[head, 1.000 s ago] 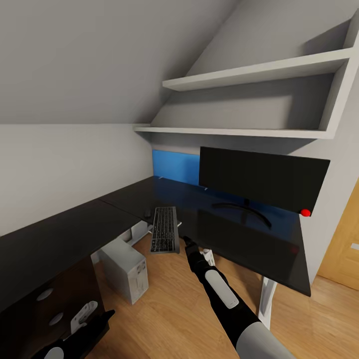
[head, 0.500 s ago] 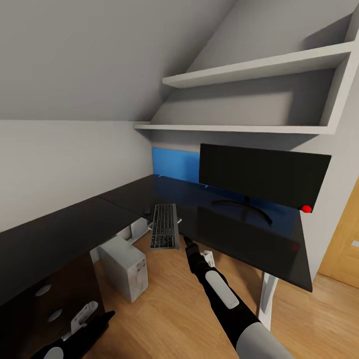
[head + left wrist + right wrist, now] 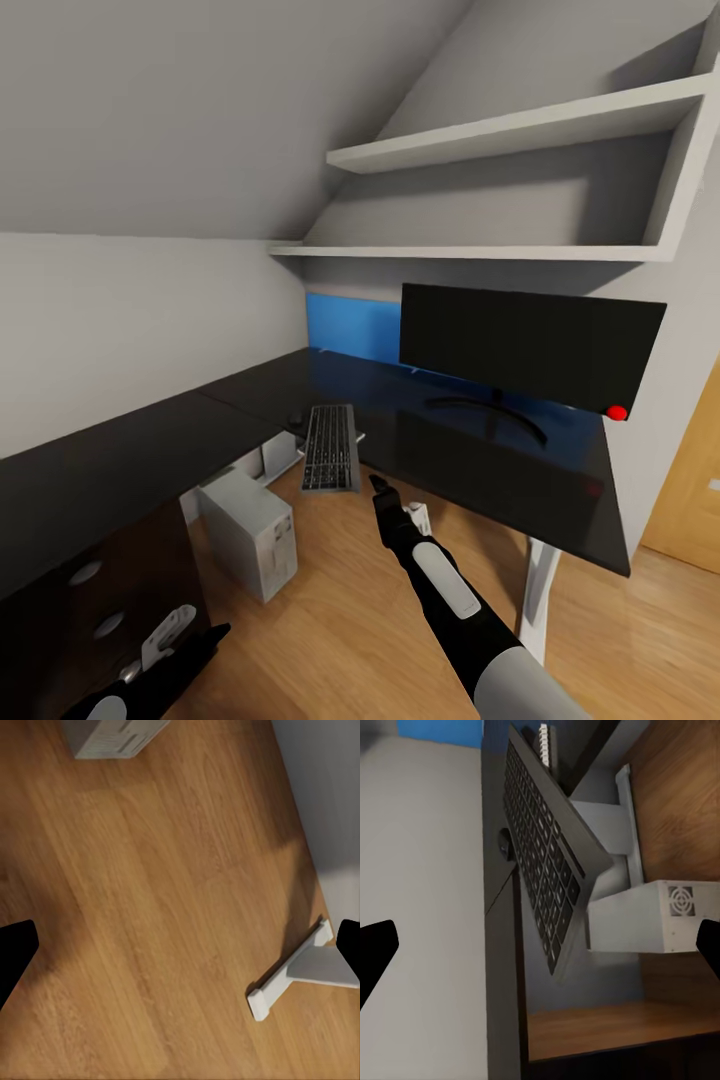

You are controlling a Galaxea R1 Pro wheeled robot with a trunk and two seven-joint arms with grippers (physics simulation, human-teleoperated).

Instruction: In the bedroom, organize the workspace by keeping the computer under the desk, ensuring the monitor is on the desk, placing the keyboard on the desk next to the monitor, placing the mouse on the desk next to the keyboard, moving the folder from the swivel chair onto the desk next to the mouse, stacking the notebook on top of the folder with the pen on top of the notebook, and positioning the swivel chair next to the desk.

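The black desk (image 3: 480, 470) carries the monitor (image 3: 530, 350) at its right end. The dark keyboard (image 3: 330, 450) lies at the desk's inner corner, its near end sticking out over the floor; in the right wrist view the keyboard (image 3: 544, 862) looks tilted. A small dark mouse (image 3: 296, 422) sits beside its far left. The pale computer (image 3: 250, 535) stands on the floor below the desk edge. My right gripper (image 3: 376, 484) hangs open just short of the keyboard's near right corner, touching nothing. My left gripper (image 3: 205, 638) is low at the left, open and empty over the floor.
White wall shelves (image 3: 500, 255) hang above the monitor under a sloping ceiling. A white desk leg (image 3: 535, 595) stands right of my right arm, and its foot (image 3: 292, 979) lies on the wood floor. Dark drawers (image 3: 90, 590) fill the desk's left end. A wooden door (image 3: 690, 490) is at far right.
My right gripper has stayed about where it was beside the keyboard's near corner, and the gap between them looks about the same. The head view has shifted slightly. The left arm has stayed put.
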